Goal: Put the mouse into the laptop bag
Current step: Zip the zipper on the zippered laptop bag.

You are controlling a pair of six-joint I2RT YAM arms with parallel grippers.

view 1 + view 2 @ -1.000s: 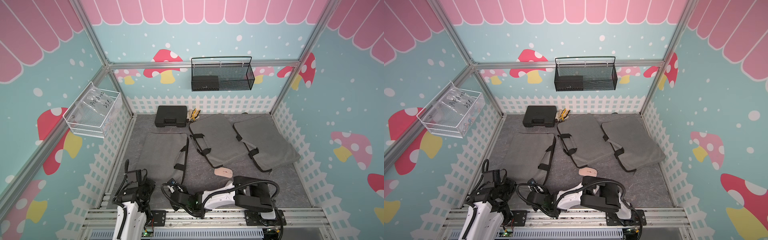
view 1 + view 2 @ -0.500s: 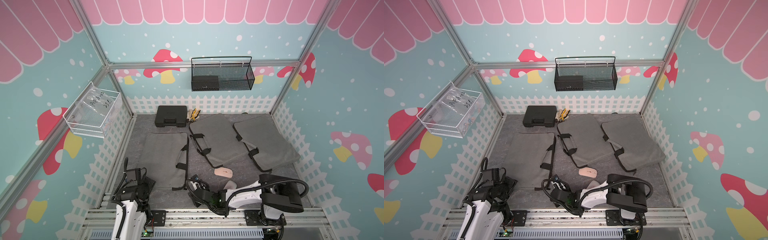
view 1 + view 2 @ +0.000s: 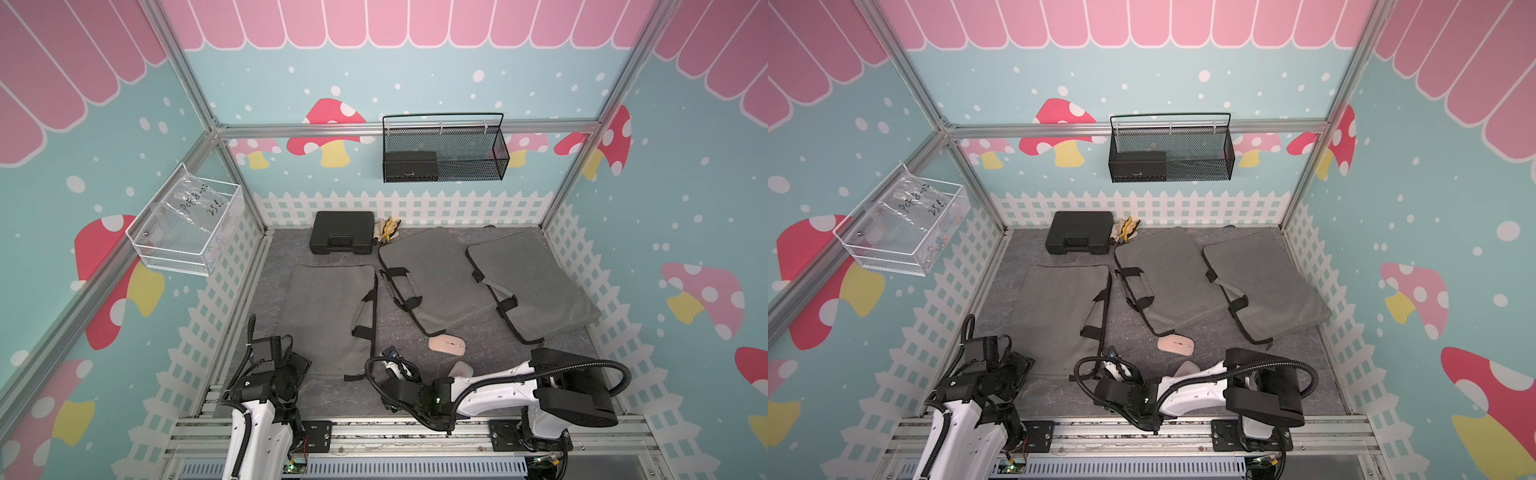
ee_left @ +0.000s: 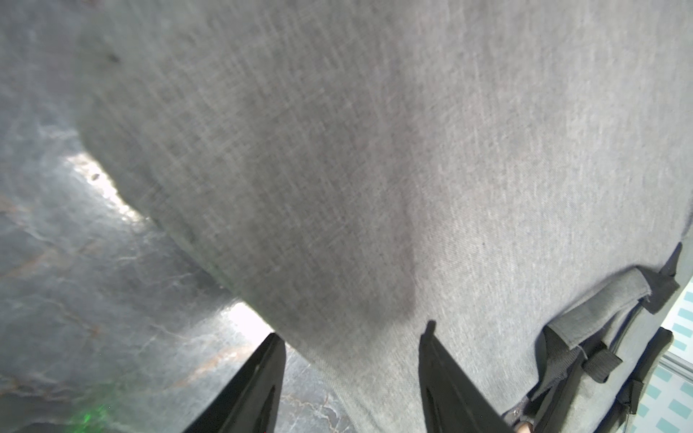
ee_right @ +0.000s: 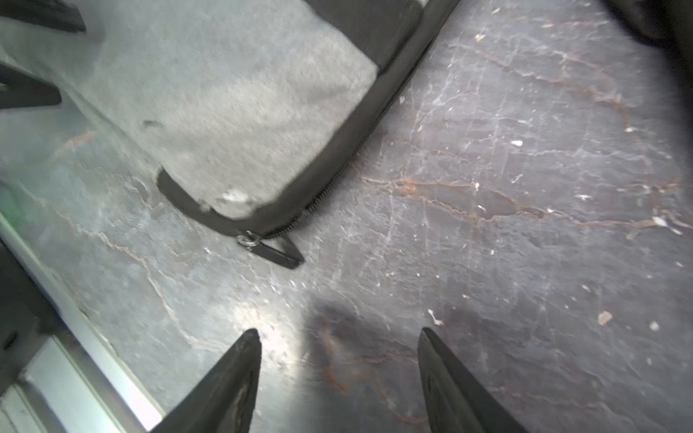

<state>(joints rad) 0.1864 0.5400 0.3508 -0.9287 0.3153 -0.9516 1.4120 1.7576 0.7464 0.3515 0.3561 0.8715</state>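
Farthest left, the left pincer (image 4: 352, 331) hangs low over the near corner of the left laptop bag (image 3: 328, 316). Its jaws are parted, with only grey cloth and a strip of worktop (image 4: 93, 300) between them, and it grips nothing. At that bag's other near corner sits the zip pull (image 5: 277, 251), and the teeth running away from it look closed as far as the right wrist view shows. The right pincer (image 5: 339, 331) is just short of that pull, over bare worktop, its jaws likewise apart and empty. It sits at the end of the right arm (image 3: 490, 386), which reaches across the front from its base on the right. The pink mouse (image 3: 447, 345) lies on the worktop beyond that arm and to the right of its pincer, just beside the near corner of the middle laptop bag (image 3: 432, 278). Whether the two touch I cannot tell. Its long axis runs nearly side to side, so jaws closing front to back would likely take it across its narrow width. The right arm is plainly the nearer one, since the left would have to cross the whole left bag. A pale rounded thing (image 3: 459, 369) shows partly behind the right arm, too hidden to name. Farthest right lies the right laptop bag (image 3: 536, 282), well apart from both pincers.
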